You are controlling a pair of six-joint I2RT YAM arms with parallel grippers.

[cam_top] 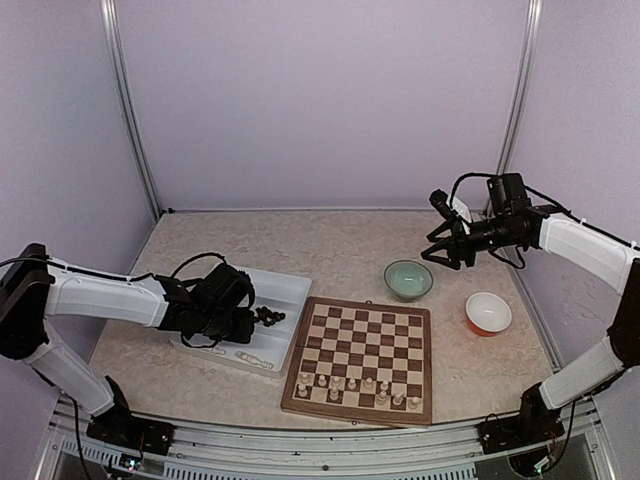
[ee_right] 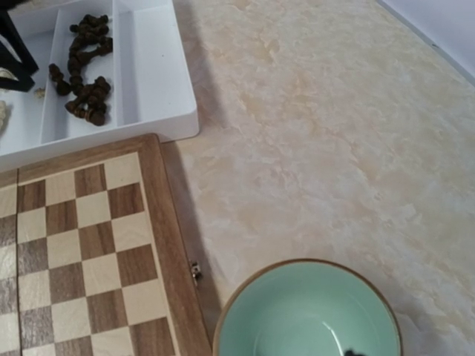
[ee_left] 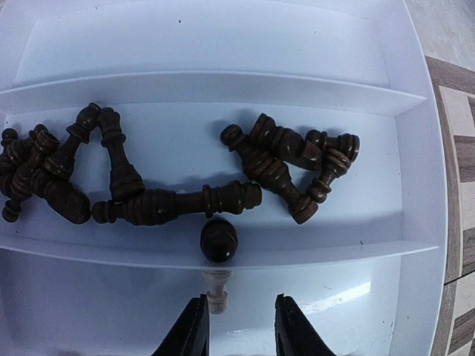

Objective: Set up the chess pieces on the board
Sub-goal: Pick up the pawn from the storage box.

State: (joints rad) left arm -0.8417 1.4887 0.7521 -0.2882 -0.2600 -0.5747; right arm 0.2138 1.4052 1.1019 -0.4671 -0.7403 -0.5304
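Left hand [ee_left: 240,302] over white tray [ee_left: 223,44] — beige marbled tabletop [ee_right: 334,148], lilac walls [cam_top: 320,100].

Board [cam_top: 362,358] was checked light tan and dark brown, with a plain brown rim. Cream-white pieces [cam_top: 352,383] were on its near rows. Tray [cam_top: 287,290] left of the board was plain white. Dark pieces [ee_left: 178,204] in it were brown-black, plus a few cream pieces [ee_left: 217,293]. Green bowl [cam_top: 408,279] behind the board was pale green with a brownish rim. Red bowl [cam_top: 488,313] right of the board was orange-red outside, white inside. Table [cam_top: 350,240] was beige and marbled.

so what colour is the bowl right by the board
Pale green bowl, clearest in right wrist view.
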